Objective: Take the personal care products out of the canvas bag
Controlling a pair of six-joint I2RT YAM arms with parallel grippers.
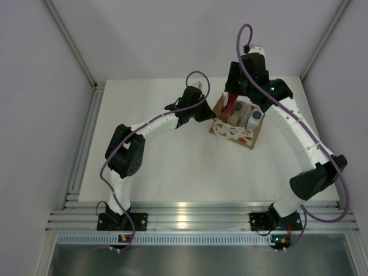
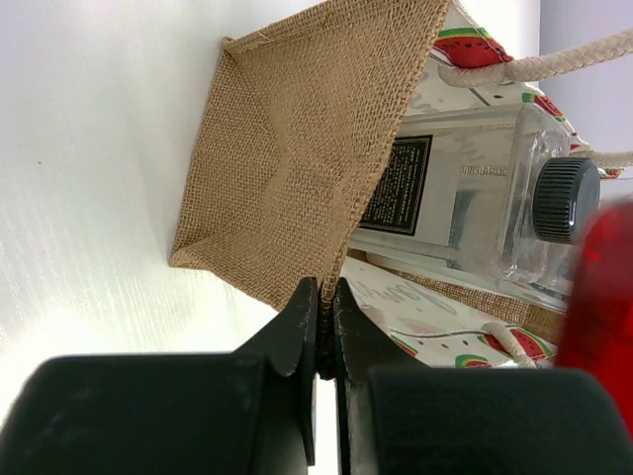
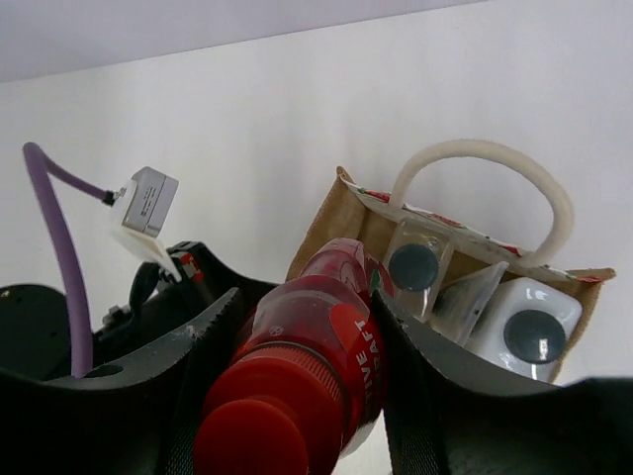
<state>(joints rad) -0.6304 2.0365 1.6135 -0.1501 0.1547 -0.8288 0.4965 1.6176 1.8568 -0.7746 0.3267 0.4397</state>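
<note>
The canvas bag [image 1: 251,140] stands at the back of the table, with its cream rope handles [image 1: 232,132] draped over its near side. My left gripper [image 1: 207,111] is shut on the burlap left rim of the bag [image 2: 297,148]; its jaws [image 2: 324,302] pinch the fabric edge. My right gripper [image 1: 232,99] is shut on the red bottle [image 3: 316,346], below its red cap [image 3: 252,435]. The bottle's lower end is at the bag's far-left corner. Two whitish bottles with dark caps [image 3: 413,265] [image 3: 530,334] and a slim grey container [image 3: 465,297] stand inside the bag [image 3: 346,213].
The white table [image 1: 172,167] is enclosed by grey walls on three sides. A metal rail [image 1: 83,144] runs along its left edge. Both arm bases are bolted on the near rail [image 1: 190,218]. The left arm's body [image 3: 59,346] lies just left of the red bottle.
</note>
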